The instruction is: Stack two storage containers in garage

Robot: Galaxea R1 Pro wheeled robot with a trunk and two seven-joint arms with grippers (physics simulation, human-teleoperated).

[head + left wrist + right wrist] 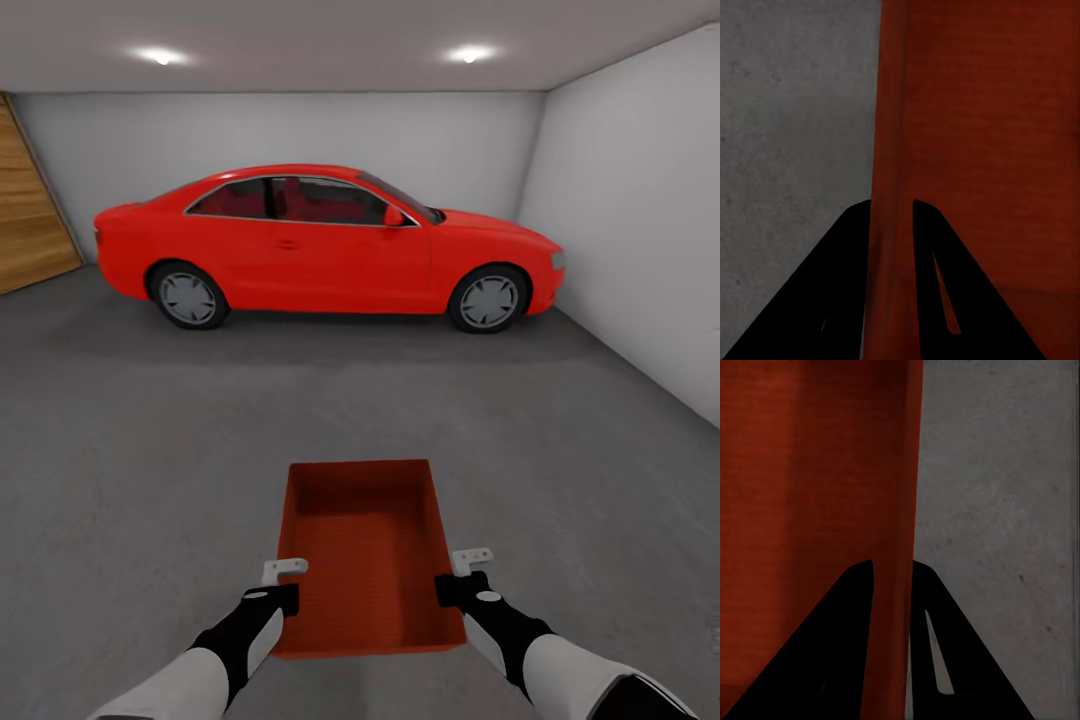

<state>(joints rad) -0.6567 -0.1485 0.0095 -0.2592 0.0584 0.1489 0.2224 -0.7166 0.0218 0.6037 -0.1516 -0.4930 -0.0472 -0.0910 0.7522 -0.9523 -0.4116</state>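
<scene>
You are carrying the container (368,550) between both grippers: left gripper (284,585) and right gripper (456,577) each clenched on a side wall. Lower both evenly, keeping it level, onto the floor (150,450).

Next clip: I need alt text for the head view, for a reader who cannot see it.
An orange-red storage container is held over the grey concrete floor, the left tool gripping its left wall and the right tool its right wall. Beyond it, a red car stands side-on against the pale back wall.
</scene>
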